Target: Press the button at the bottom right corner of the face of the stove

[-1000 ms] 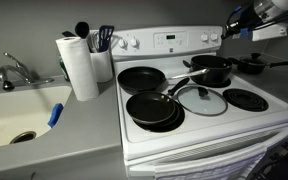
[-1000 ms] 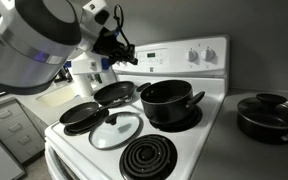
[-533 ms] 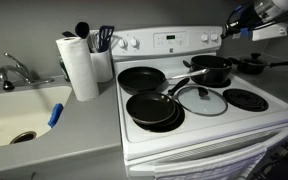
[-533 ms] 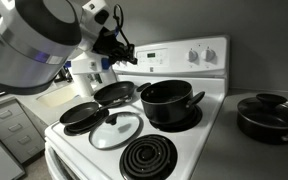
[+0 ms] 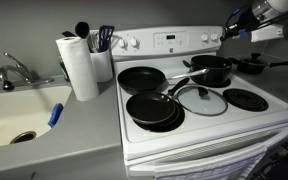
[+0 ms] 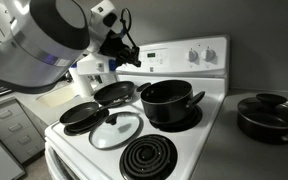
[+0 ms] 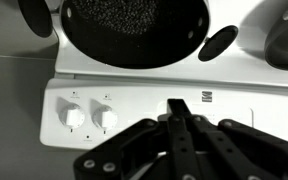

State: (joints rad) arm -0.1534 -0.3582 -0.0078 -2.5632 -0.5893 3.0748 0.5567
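One sink [image 5: 14,118] sits farthest left in an exterior view, followed by a paper towel roll [image 5: 79,66] with a utensil holder [image 5: 103,62] just beside it; next we see the stove [image 5: 209,128], its white cooktop carrying a back frying pan [image 5: 141,78], a front frying pan [image 5: 154,108], a glass lid [image 5: 201,100] and a black pot [image 5: 212,70]; the face of the stove [image 5: 173,41] is the small panel in the middle of the upright back console, with round knobs [image 5: 131,42] on either side; further right the gripper [image 5: 229,28] hangs in the air, apart from that panel; in the wrist view we see its fingers [image 7: 181,135] pressed together with nothing between them, pointing at the console; a second pot [image 5: 252,65] stands farthest right, off the stove.
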